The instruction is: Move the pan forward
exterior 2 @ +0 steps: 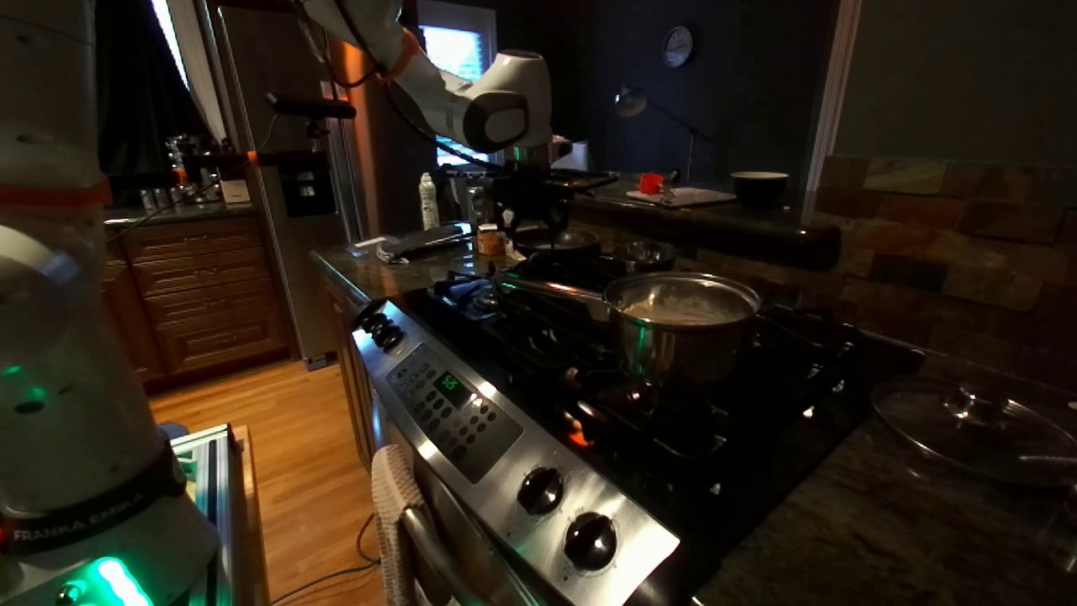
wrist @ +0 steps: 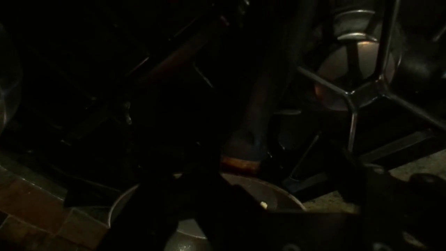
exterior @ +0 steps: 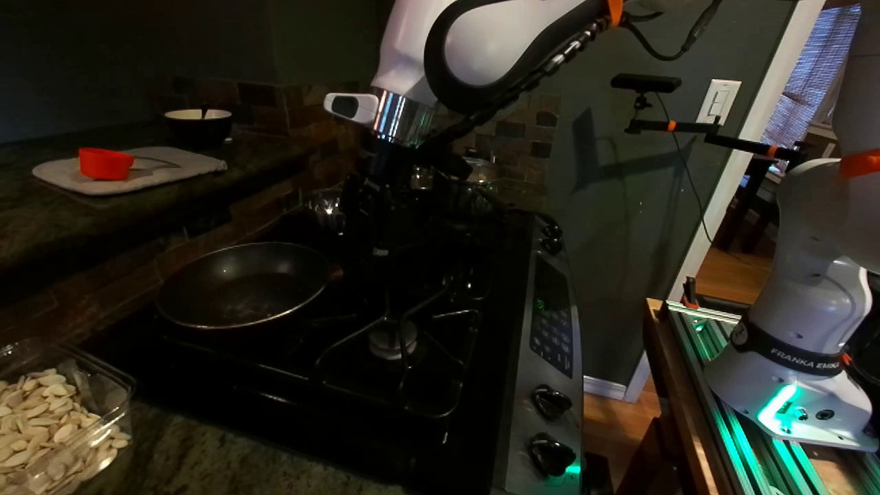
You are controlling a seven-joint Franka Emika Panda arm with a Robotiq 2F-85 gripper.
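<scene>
The pan [exterior: 247, 292] is a dark round frying pan on the stove's far left burner area in an exterior view. It also shows in an exterior view [exterior 2: 562, 244] behind the saucepan, and partly in the wrist view [wrist: 252, 188], with a small pale bit inside. Its dark handle [wrist: 248, 139] with a copper-coloured collar runs upward in the wrist view. My gripper [wrist: 275, 160] is open, its dark fingers apart on either side of the handle's line. In both exterior views the gripper [exterior: 378, 237] [exterior 2: 532, 220] points down beside the pan, over the handle side. Contact is too dark to tell.
A steel saucepan [exterior 2: 686, 324] stands on the stove, its handle pointing toward the pan's side. A clear bowl [exterior 2: 648, 252] sits behind the pan. Burner grates [exterior: 395, 344] surround it. A plastic box of seeds [exterior: 58, 419] stands near, and a raised ledge [exterior: 240, 175] runs behind.
</scene>
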